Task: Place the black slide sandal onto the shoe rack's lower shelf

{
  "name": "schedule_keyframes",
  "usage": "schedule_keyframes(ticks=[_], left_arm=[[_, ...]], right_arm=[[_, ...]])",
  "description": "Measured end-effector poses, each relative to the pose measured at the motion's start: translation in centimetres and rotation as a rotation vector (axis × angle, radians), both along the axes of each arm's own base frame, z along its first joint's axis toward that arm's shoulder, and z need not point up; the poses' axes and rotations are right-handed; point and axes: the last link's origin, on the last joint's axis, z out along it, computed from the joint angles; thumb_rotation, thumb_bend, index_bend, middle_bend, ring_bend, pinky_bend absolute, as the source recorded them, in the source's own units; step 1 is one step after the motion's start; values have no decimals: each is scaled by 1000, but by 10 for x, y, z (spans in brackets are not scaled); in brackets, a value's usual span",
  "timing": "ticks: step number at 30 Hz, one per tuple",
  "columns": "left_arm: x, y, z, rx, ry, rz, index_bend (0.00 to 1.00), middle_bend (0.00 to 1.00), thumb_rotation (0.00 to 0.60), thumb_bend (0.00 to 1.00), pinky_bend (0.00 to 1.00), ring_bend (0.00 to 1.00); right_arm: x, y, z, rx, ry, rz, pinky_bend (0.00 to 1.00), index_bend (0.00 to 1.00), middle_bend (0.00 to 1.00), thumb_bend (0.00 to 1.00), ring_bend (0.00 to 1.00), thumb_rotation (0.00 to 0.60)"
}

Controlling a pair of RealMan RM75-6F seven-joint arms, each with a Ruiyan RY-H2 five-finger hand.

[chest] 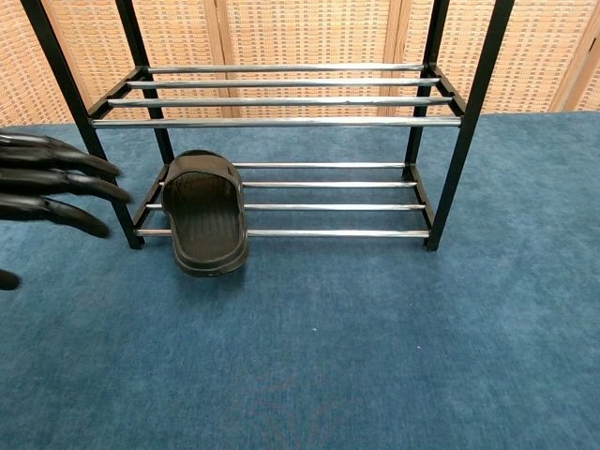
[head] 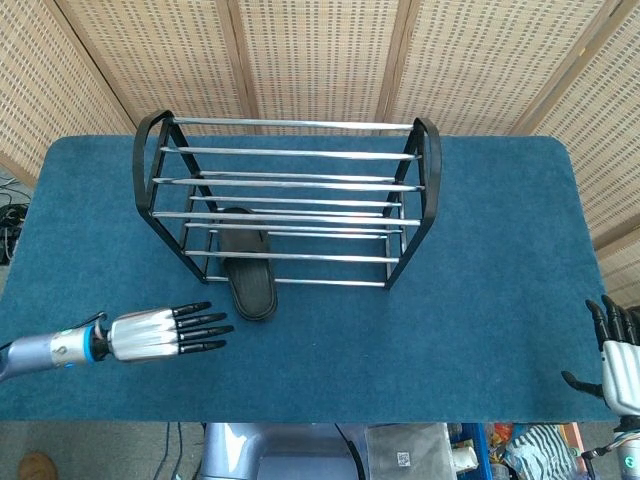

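The black slide sandal (head: 246,263) (chest: 206,211) lies on the left end of the lower shelf of the black-framed shoe rack (head: 420,190) (chest: 473,103), its heel end sticking out over the front rail onto the blue cloth. My left hand (head: 160,334) (chest: 52,183) hovers apart from it, to the front left of the rack, fingers spread and straight, holding nothing. At the table's front right corner my right hand (head: 618,355) shows its fingers spread, with nothing in them.
The rack's upper shelf of chrome rails (head: 290,152) spans above the sandal. A blue cloth table (head: 480,300) ends near the front; woven panels stand behind. Clutter lies on the floor (head: 500,440) below the front edge.
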Motion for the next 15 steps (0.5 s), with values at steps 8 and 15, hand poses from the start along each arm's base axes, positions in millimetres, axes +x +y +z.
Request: schedule_keyframes(ticks=[8, 15], left_arm=[[-38, -47, 32, 183, -127, 434, 6, 0, 600, 108, 0, 0], [-51, -89, 65, 502, -204, 826, 0, 0, 600, 108, 0, 0]], right_arm=[[8, 8, 5, 10, -31, 51, 0, 0, 0, 0, 0, 600], [13, 15, 9, 9, -53, 86, 0, 0, 0, 0, 0, 600]])
